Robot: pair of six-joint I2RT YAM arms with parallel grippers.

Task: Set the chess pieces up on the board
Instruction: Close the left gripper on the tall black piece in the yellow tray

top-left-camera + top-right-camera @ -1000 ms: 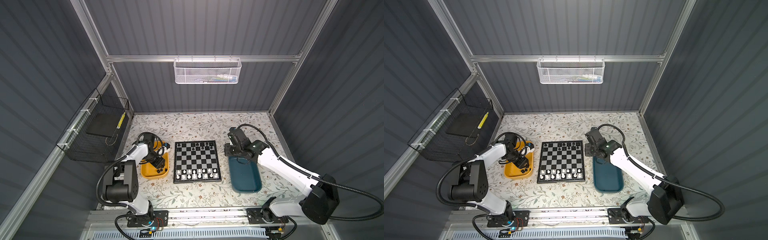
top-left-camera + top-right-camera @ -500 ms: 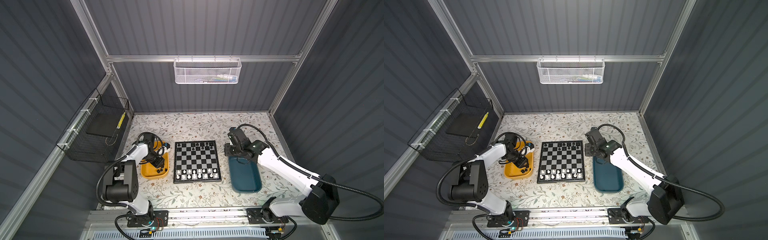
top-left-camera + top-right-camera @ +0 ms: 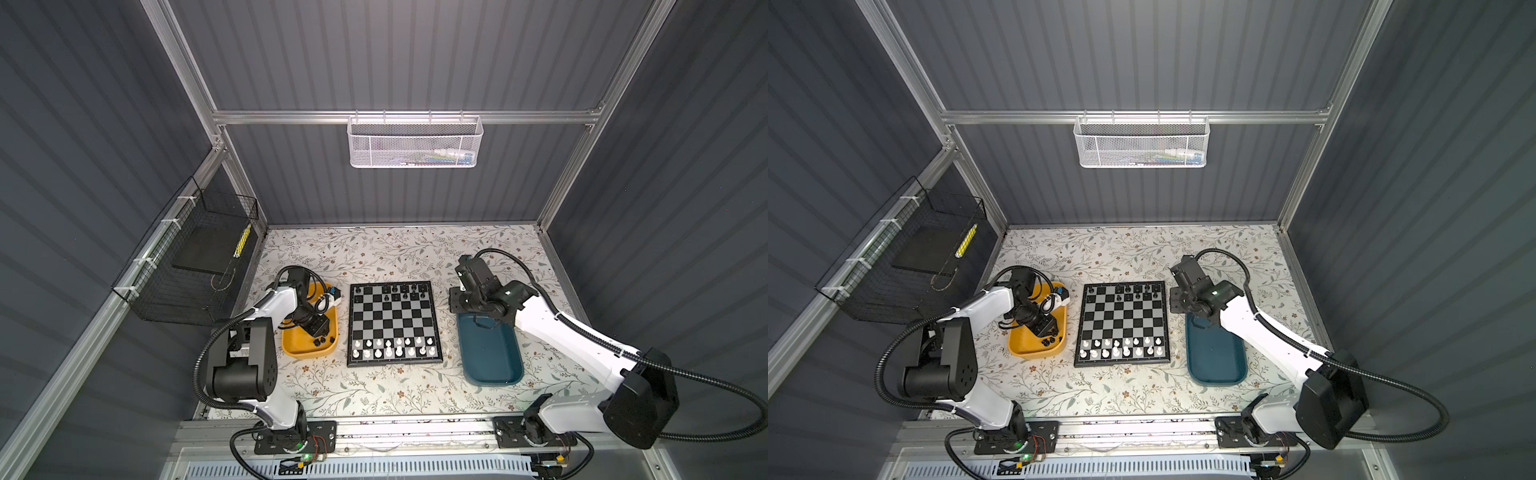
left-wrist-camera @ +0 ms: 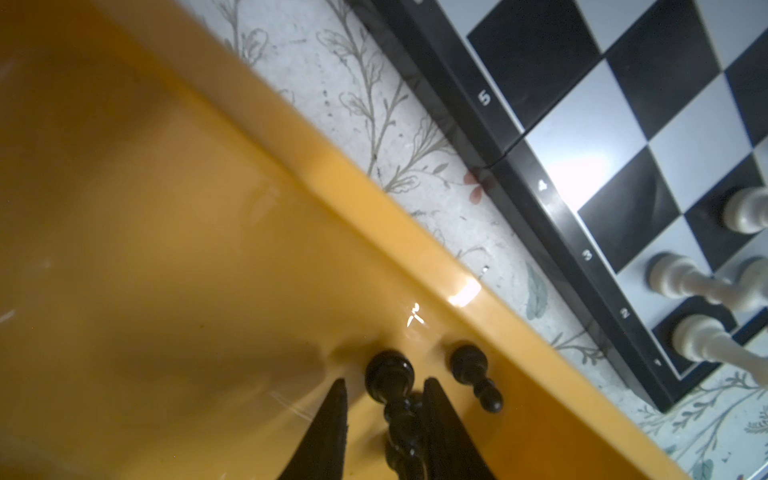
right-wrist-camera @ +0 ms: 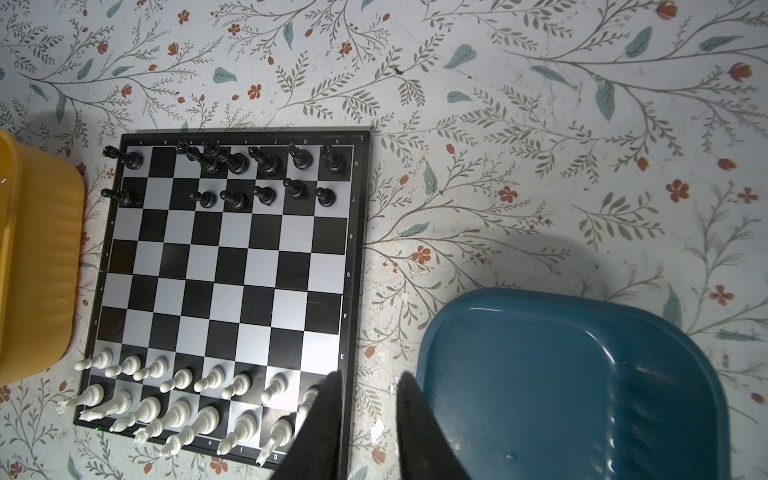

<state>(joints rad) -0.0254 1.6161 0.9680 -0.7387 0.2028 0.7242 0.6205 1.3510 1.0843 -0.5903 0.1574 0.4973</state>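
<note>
Left tool (image 4: 385, 386): parted astride a black piece (image 4: 390, 370) in the yellow tray (image 4: 166, 249).
Right tool (image 5: 370, 378): parted, empty.
Grip advice: piece to be centred before clamping.

Robotics lab test cell: grey ribbed wall panels (image 3: 395, 54), aluminium frame (image 3: 291, 117), base rail (image 3: 415, 428), white mesh basket (image 3: 414, 145).

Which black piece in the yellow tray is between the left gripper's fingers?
The larger black piece; the smaller pawn lies outside them, by the tray wall.
</note>
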